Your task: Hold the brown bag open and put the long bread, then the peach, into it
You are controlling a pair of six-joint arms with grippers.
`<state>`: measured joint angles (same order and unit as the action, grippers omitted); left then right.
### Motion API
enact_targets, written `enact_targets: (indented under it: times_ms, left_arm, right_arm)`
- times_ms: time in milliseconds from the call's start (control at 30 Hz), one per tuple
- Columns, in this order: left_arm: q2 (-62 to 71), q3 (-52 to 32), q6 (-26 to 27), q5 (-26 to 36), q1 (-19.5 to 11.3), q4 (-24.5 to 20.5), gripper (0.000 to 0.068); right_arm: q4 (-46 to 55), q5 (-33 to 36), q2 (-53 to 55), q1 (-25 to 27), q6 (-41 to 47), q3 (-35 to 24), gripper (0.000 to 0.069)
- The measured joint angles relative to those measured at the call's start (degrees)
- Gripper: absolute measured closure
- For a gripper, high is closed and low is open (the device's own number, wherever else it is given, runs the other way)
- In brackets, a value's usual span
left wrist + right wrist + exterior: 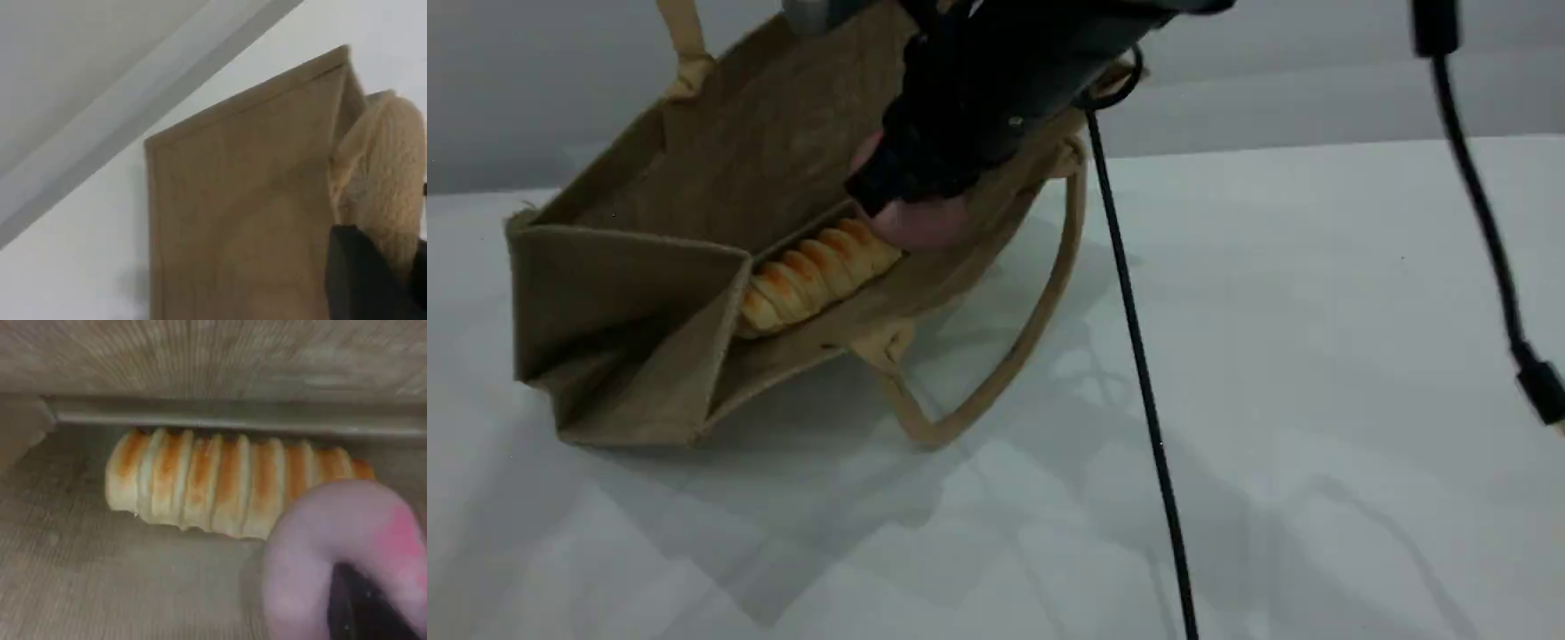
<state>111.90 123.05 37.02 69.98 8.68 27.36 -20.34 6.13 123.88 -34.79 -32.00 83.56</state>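
A: Scene view? The jute bag (649, 258) is lying far left, long bread (818, 274) inside; the right gripper (889, 191) is clamping the peach (925, 222) there.

B: Left wrist: the left gripper (373, 280) is pinching the rope handle (390, 187).

A: Right wrist: peach (333, 553) is still held, in front of the bread (227, 487).

The light is soft and even, a cool grey-white wash over the table (1316, 356) with no hard glare anywhere. Faint, overlapping shadows spread on the table below and to the right of the bag (694, 267), thin crossing streaks among them, which suggests more than one lamp overhead. The bag's inside is dimmer than its outer face. In the scene view the arm (996, 89) above the bag is a dark, slightly smeared mass. Both wrist views are soft: the handle (387, 180) looks fuzzy, and the peach (340, 553) is blurred, while the bread (227, 487) behind it is only slightly clearer.
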Motion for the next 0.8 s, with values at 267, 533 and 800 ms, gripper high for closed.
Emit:
enact_targets:
  times_ms: [267, 533, 800]
  left_arm:
    - [0.0, 0.0, -0.1, 0.0, 0.0, 0.6, 0.0596]
    - [0.0, 0.0, -0.2, 0.0, 0.0, 0.9, 0.0596]
    - [0.0, 0.0, -0.2, 0.0, 0.0, 1.1, 0.0596]
  right_arm:
    - [-3.6, -3.3, 1.7, 0.0, 0.2, 0.3, 0.0566]
    - [-7.1, -0.7, 0.3, 0.0, 0.4, 0.3, 0.0185]
    - [-6.7, 8.2, -6.1, 2.9, 0.8, 0.3, 0.0111]
